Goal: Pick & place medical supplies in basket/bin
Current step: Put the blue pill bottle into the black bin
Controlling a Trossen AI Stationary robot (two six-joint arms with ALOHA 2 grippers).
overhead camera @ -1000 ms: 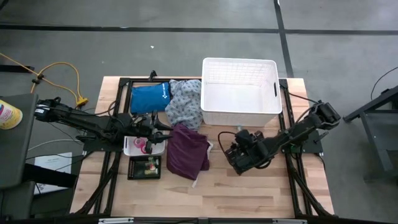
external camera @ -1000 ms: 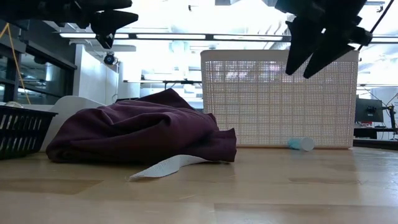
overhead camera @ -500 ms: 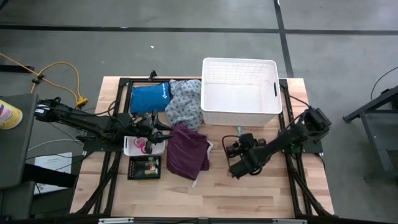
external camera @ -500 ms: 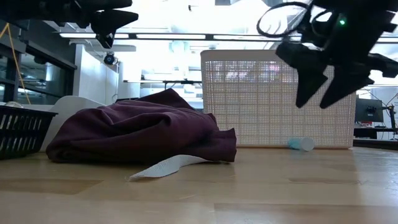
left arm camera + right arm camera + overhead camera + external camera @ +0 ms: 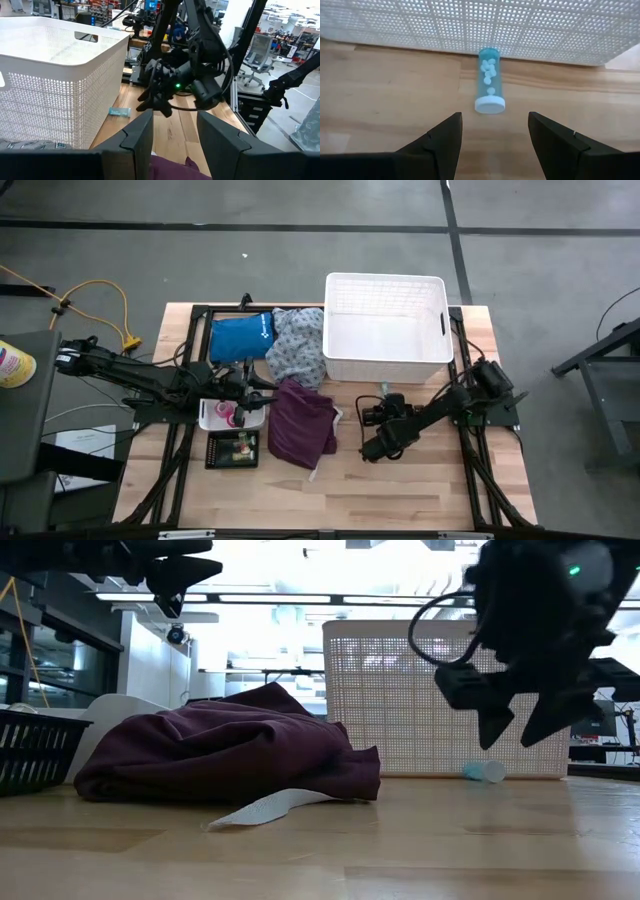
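Beside white basket (image 5: 470,25), blue vial (image 5: 489,80), no legible label

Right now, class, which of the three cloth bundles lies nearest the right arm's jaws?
The maroon garment, on the bare wood. The grey-patterned one and the blue one lie farther back.

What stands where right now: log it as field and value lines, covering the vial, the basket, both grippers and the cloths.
vial: blue vial with white cap, lying on its side on the table, its far end against the basket wall
basket: white lattice basket, nothing seen inside
right gripper: right gripper open, lined up on the vial, not touching
left gripper: left gripper open, above the maroon cloth
cloths: maroon cloth; grey-patterned cloth beside the basket
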